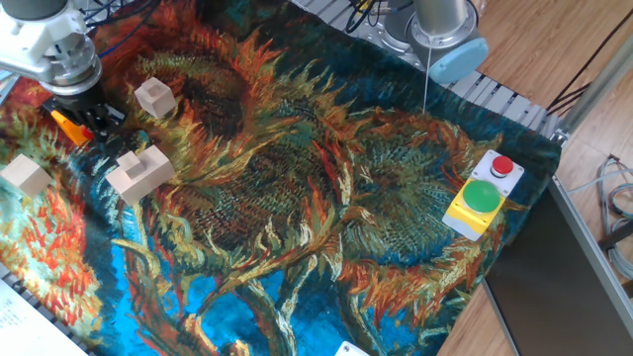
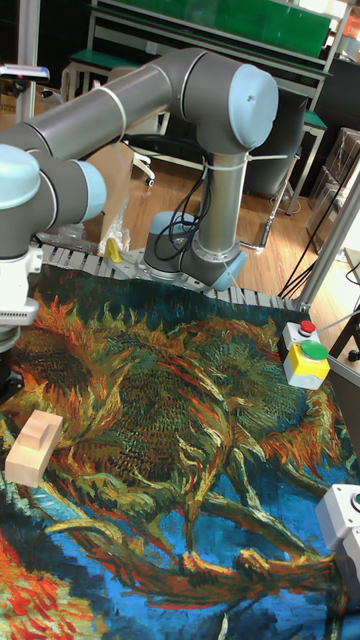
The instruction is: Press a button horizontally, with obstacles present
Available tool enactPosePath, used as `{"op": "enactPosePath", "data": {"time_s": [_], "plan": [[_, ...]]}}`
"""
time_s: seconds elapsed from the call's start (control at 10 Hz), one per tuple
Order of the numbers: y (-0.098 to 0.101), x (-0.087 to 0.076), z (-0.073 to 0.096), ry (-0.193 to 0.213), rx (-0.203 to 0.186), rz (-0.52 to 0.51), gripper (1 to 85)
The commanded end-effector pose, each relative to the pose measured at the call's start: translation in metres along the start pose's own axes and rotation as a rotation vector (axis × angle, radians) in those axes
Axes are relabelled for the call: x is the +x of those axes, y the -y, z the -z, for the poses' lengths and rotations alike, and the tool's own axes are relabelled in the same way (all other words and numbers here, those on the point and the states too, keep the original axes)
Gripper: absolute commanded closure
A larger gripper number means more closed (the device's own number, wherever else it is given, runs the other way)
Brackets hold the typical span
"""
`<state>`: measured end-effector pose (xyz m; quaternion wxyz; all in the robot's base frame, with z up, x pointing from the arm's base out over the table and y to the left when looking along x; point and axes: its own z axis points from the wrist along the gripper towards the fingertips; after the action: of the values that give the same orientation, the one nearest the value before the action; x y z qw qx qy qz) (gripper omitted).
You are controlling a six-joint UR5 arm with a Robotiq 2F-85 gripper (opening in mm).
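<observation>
pincer (image 1: 87, 111): black, at the counter's far-left end, sitting low on the orange box; finger state unreadable, cannot tell open or shut
arm (image 2: 120, 100): grey UR5 links with pale blue caps, base at the counter's back edge, reaching out to the left end
button: mostly hidden by the pincer in the fixed view; only a red sliver visible
box (image 1: 65, 123): only an orange sliver shows, just left of the pincer and touching or overlapped by it
cube 1 (image 1: 154, 97): pale wood, just right of the pincer, apart from it
notched block (image 1: 139, 172): pale wood, stepped, in front of the pincer toward the camera; also seen in the tall fixed view at its left edge (image 2: 33, 447)
cube 2 (image 1: 27, 175): pale wood, left of the notched block, near the counter's left edge, well clear of the pincer
obstacles vs pincer: none touching it as far as the fixed view shows
control box (image 1: 483, 194): yellow and grey, green and red buttons on top, at the counter's right end, well apart from the pincer
cloth (image 1: 316, 208): sunflower print, blue and orange, covers the counter under everything
tall fixed view: pincer partly out of frame on the left; only the white wrist and the pincer's top show there
</observation>
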<state>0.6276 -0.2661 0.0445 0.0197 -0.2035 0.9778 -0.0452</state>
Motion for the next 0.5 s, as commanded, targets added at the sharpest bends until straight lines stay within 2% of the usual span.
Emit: {"op": "enactPosePath", "data": {"time_s": [0.0, 0.1, 0.4], "plan": [[0.005, -0.003, -0.002, 0.013, 0.006, 0.000, 84.3], [0.014, 0.001, -0.005, 0.001, 0.034, 0.016, 84.3], [0.022, 0.005, -0.010, -0.013, 0.056, 0.032, 84.3]]}}
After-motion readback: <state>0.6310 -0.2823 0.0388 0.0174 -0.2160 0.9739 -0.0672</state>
